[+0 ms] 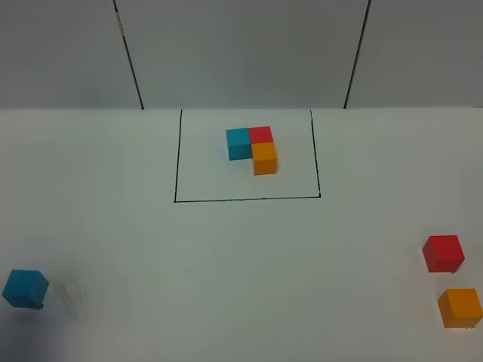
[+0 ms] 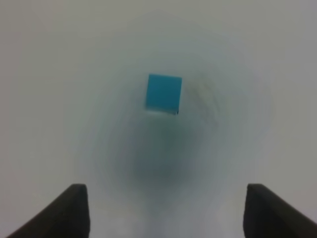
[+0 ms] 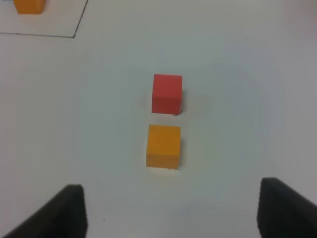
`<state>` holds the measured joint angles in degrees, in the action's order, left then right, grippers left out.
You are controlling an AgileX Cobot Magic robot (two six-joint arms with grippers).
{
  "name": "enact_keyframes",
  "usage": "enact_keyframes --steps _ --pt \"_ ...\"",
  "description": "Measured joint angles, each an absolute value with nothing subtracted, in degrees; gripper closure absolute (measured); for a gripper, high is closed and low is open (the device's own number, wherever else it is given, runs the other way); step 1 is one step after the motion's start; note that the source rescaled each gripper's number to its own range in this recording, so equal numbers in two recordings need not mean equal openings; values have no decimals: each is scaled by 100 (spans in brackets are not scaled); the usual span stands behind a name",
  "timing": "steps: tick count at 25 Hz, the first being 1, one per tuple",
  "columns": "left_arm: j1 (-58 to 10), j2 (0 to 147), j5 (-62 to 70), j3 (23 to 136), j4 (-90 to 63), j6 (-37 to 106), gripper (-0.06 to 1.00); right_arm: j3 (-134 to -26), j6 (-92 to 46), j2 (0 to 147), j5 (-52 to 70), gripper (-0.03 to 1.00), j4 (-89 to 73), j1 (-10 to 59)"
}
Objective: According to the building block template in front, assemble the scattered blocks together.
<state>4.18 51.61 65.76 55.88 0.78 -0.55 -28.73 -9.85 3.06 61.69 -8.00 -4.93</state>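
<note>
Showing a white worktop where the building block template, blue, red and orange cubes joined in an L inside a black drawn frame, sits as the model to copy. Far left of it lies a loose blue matte cube; far right, a red matte cube and an orange matte cube, unassembled. Above these hang the left pincer and the right pincer, both apart and empty, likely ready to grasp.

High overview; wrist cameras downward over scattered blocks
</note>
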Motion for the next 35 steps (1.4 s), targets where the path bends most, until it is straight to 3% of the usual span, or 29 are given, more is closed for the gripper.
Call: enact_keyframes --steps 7,18,35 --pt "418 6481 6773 5781 314 47 34 -2873 -989 306 6169 34 -800 -493" --pt "418 6850 6118 5749 336 47 34 -2873 -989 306 6169 34 -800 -493" --pt "418 7001 4075 4190 448 197 35 -2873 -989 306 6169 34 -800 -493"
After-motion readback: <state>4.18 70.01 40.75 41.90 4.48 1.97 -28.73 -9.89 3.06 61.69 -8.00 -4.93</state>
